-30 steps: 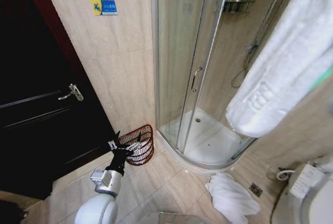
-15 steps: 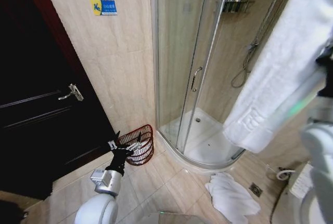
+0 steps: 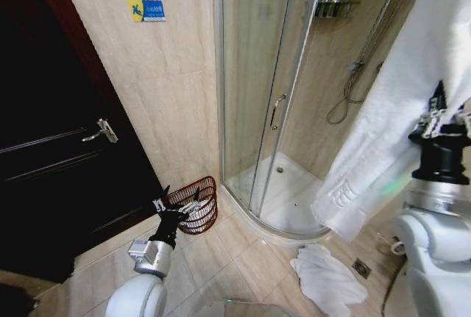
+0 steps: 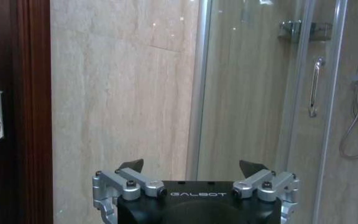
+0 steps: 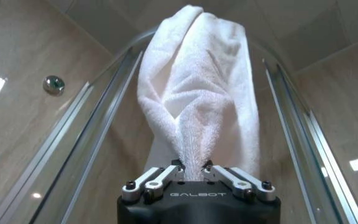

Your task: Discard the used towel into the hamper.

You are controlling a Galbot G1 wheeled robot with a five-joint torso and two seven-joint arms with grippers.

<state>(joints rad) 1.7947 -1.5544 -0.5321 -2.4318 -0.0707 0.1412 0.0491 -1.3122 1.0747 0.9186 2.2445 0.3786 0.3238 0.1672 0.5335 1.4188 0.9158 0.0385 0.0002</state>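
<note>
The right gripper (image 5: 191, 169) is pinched tight on a big white fluffy cloth towel (image 5: 197, 88). In the head view the right gripper (image 3: 440, 120) is held up high on the robot's right side. The towel (image 3: 390, 133) hangs in a long drape that runs from up by the gripper down and toward the robot's left, ending low near the shower floor.

The small round hamper (image 3: 197, 203), a dark red-brown wire basket, sits on the floor far below this gripper and well off to its left, against the tan wall beside the curved glass shower door (image 3: 268, 89). So I think the towel must travel down and a long way left to reach it.

The left gripper (image 3: 175, 209) is much nearer the hamper, just beside its rim. Its two fingers are spread wide with nothing between them, as the left wrist view shows (image 4: 191, 169). That arm looks idle.

A second white towel lies crumpled on the floor tiles (image 3: 324, 276), below the right gripper.

Compared with a second ago, the right arm has come into the head view, and the towel's lower end hangs lower and a bit more to the left. The hamper and the left gripper have not moved.
</note>
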